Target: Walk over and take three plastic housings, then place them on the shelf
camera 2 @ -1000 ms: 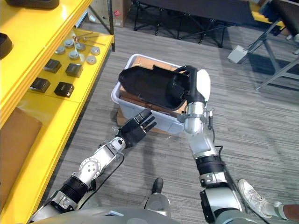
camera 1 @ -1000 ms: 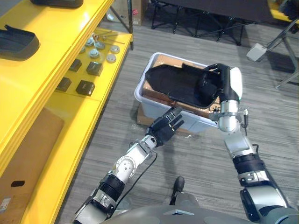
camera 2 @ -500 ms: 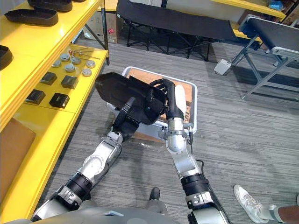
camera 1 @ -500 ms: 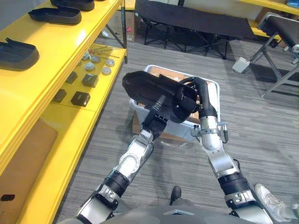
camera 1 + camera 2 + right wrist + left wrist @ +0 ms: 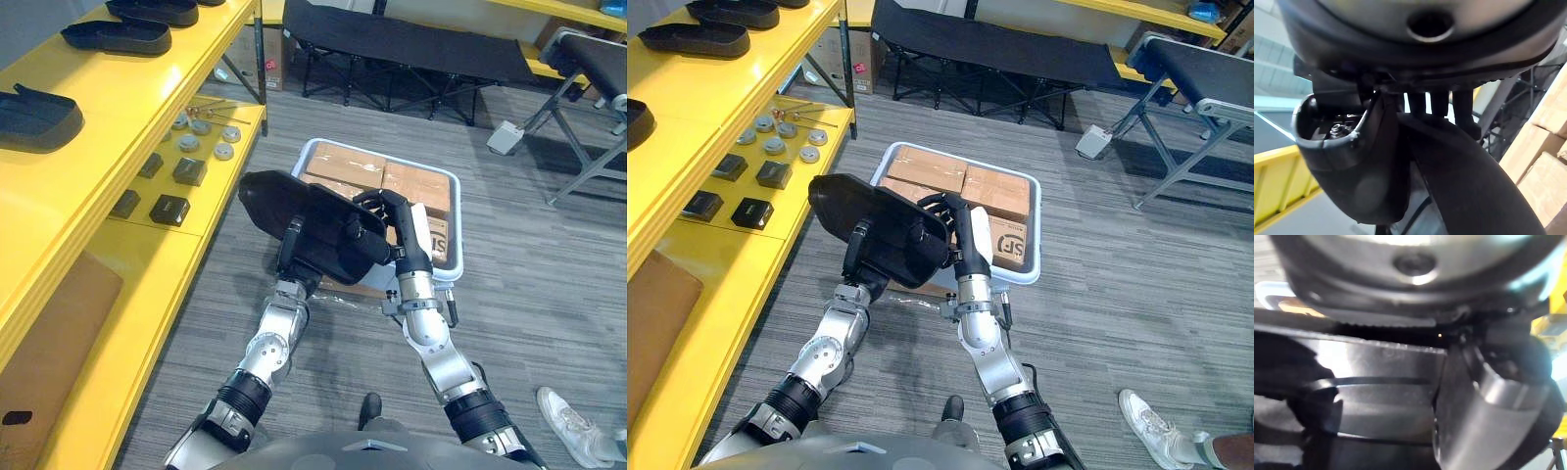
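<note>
I hold a large black plastic housing [image 5: 318, 230] in both hands, lifted clear of the white bin [image 5: 453, 257], over its near left corner. My right hand [image 5: 400, 223] is curled over the housing's right edge, the fingers [image 5: 1442, 105] hooked on the rim. My left hand [image 5: 291, 247] clasps the near left edge, its thumb [image 5: 1488, 396] lying across the smooth face. Four more black housings [image 5: 37, 106] lie on the yellow shelf [image 5: 127, 117] at the left.
The bin holds brown cartons [image 5: 345, 168]. On the lower shelf board lie small metal discs [image 5: 204, 132], black blocks [image 5: 168, 208] and a cardboard sheet [image 5: 49, 333]. A black folding cot [image 5: 411, 39] stands behind the bin. A person's shoe [image 5: 568, 431] shows at the lower right.
The housing has come off the bin towards me and to the left, baring the cartons. My left hand, open and apart a second ago, has reached it and closed on its edge.
</note>
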Robot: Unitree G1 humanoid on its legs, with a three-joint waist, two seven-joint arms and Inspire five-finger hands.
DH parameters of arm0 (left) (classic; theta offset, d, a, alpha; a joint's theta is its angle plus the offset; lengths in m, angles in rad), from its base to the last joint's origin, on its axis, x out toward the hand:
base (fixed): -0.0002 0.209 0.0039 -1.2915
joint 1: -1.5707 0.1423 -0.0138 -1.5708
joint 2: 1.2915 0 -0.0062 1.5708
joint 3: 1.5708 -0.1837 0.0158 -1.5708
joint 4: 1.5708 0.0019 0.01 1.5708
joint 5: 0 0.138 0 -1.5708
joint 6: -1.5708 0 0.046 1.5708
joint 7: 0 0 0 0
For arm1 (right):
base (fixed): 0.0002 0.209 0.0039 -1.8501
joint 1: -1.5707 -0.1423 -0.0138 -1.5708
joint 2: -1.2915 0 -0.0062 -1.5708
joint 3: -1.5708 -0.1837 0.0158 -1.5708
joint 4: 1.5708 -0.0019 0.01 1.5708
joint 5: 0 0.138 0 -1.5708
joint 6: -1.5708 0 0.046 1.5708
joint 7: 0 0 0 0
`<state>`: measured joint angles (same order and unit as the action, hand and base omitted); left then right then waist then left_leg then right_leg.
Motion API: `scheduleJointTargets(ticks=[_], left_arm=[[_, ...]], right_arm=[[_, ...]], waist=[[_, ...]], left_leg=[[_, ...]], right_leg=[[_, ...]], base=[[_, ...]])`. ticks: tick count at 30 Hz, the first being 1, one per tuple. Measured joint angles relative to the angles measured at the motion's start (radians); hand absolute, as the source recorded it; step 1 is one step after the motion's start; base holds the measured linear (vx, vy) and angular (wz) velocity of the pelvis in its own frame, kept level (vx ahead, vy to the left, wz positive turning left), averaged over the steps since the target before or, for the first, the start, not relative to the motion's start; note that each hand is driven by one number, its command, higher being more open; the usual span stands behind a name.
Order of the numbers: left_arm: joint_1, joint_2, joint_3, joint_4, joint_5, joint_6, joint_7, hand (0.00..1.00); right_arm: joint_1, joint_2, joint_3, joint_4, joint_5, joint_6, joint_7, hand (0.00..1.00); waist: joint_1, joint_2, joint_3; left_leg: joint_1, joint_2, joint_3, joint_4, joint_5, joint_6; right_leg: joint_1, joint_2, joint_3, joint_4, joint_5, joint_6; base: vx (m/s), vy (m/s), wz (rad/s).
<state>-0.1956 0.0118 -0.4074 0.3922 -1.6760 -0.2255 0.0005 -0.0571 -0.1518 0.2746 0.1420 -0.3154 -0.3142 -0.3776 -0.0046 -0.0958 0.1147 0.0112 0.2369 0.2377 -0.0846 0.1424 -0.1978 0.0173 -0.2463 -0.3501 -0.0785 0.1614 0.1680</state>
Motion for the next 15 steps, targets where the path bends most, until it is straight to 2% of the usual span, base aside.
scheduleJointTargets(ticks=[1, 2, 5, 6, 7, 10, 13, 15], left_arm=[[0.000, 0.000, -0.002, 0.000, 0.001, -0.008, -0.002, 0.00], [0.003, 0.000, -0.005, -0.003, 0.003, -0.014, -0.003, 0.00], [0.010, -0.001, -0.011, -0.018, 0.013, -0.016, -0.004, 0.00], [0.013, 0.000, -0.010, -0.032, 0.041, -0.021, -0.004, 0.00], [0.022, 0.000, -0.010, -0.062, 0.072, -0.038, -0.003, 0.00], [0.051, -0.006, -0.006, -0.154, 0.161, -0.100, 0.027, 0.00], [0.056, -0.024, 0.056, -0.280, 0.439, -0.175, 0.152, 0.00], [0.056, -0.041, 0.133, -0.357, 0.694, -0.208, 0.276, 0.00]], right_arm=[[0.003, 0.001, 0.005, -0.002, -0.004, -0.004, -0.007, 0.00], [0.007, 0.004, 0.009, -0.003, -0.021, -0.006, -0.023, 1.00], [0.036, 0.006, 0.011, -0.034, -0.030, -0.014, -0.029, 1.00], [0.048, 0.007, 0.013, -0.037, -0.030, -0.039, -0.032, 1.00], [0.058, 0.006, 0.026, -0.039, -0.029, -0.071, -0.033, 1.00], [0.094, 0.001, 0.068, -0.080, -0.011, -0.098, -0.046, 1.00], [0.115, 0.002, 0.069, -0.112, 0.051, -0.082, -0.048, 1.00], [0.126, 0.017, 0.069, -0.129, 0.091, -0.065, -0.049, 1.00]], waist=[[-0.001, 0.000, -0.003], [-0.003, 0.001, -0.009], [-0.004, 0.008, -0.023], [-0.004, 0.011, -0.025], [-0.007, 0.015, -0.027], [-0.015, 0.023, -0.031], [-0.016, 0.030, -0.036], [-0.020, 0.036, -0.040]], left_leg=[[0.000, 0.000, 0.000, 0.000, 0.000, 0.000], [0.000, -0.001, 0.002, 0.000, 0.000, 0.000], [0.000, -0.001, 0.005, 0.000, -0.001, 0.000], [0.000, -0.001, 0.006, 0.000, -0.001, 0.000], [0.000, -0.001, 0.007, 0.000, -0.001, 0.000], [0.000, -0.001, 0.011, 0.000, -0.002, -0.001], [0.002, -0.001, 0.012, 0.001, -0.002, -0.001], [0.010, -0.001, 0.012, 0.000, -0.004, -0.002]], right_leg=[[0.000, 0.000, 0.000, 0.000, 0.000, 0.000], [-0.001, 0.000, -0.002, 0.000, -0.001, -0.001], [-0.002, 0.000, -0.003, 0.000, -0.004, -0.004], [-0.003, 0.000, -0.003, 0.000, -0.004, -0.004], [-0.004, 0.000, -0.003, 0.000, -0.004, -0.005], [-0.007, 0.000, -0.002, 0.000, -0.005, -0.007], [-0.006, 0.000, -0.001, 0.000, -0.005, -0.007], [0.001, 0.000, 0.000, 0.000, -0.005, -0.007]], base=[[0.00, 0.000, 0.00], [0.00, 0.000, 0.00], [0.00, 0.000, 0.00], [0.00, 0.000, 0.00], [0.00, 0.000, 0.00], [0.00, 0.000, 0.00], [0.00, 0.000, 0.00], [0.00, 0.000, 0.00]])
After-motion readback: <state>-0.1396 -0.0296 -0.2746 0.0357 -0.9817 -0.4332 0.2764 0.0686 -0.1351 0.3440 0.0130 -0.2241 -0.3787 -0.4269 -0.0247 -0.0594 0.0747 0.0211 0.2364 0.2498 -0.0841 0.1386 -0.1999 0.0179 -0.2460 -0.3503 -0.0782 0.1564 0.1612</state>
